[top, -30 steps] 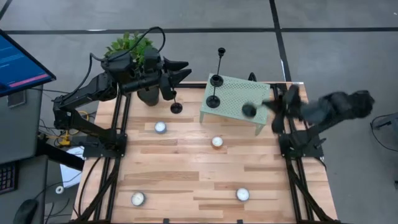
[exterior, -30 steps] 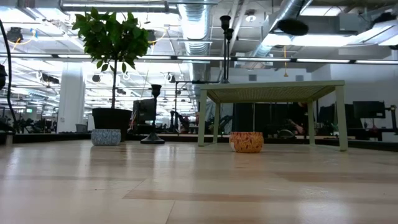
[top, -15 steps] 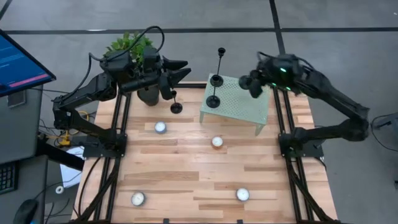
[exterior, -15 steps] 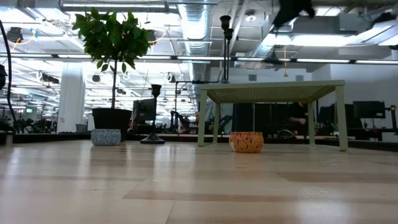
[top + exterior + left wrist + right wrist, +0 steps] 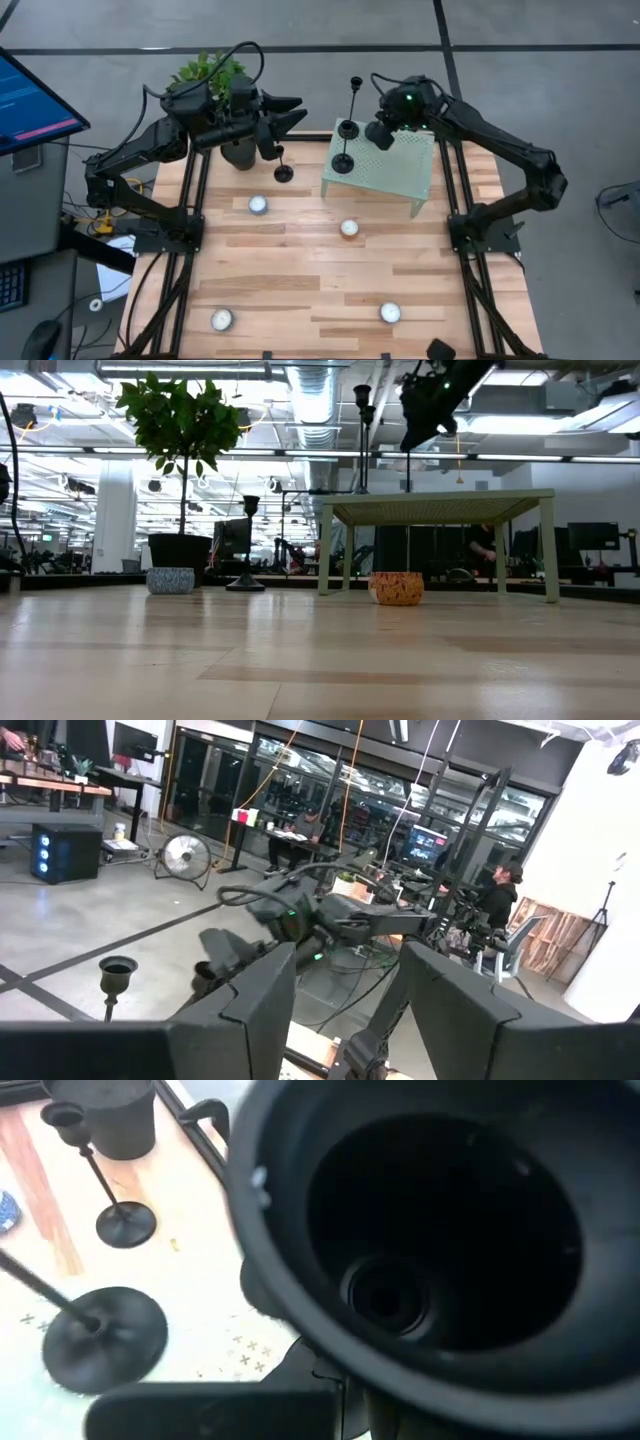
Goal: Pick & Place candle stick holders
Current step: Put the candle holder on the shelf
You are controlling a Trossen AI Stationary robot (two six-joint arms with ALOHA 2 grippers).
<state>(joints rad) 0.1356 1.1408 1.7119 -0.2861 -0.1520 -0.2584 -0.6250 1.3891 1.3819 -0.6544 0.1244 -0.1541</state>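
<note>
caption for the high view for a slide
Right gripper carries a candle holder above the green stand; left gripper waits by the plant.

Tall candlestick (image 5: pixel 355 100): black, upright, thin stem, at the far edge of the green stand.
Second candlestick (image 5: pixel 343 160): black, upright, on the stand.
Third candlestick (image 5: pixel 283 172): black, upright, on the wooden table.

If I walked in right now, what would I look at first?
Probably the right arm's gripper, stretched out over the pale green mesh stand at the table's far side, carrying a black metal candle stick holder; its round cup fills the right wrist view. Next, two tall black candlesticks stand on that stand's left edge. The left gripper hangs by the leafy green potted plant, above another black candlestick on the wooden table.
</note>
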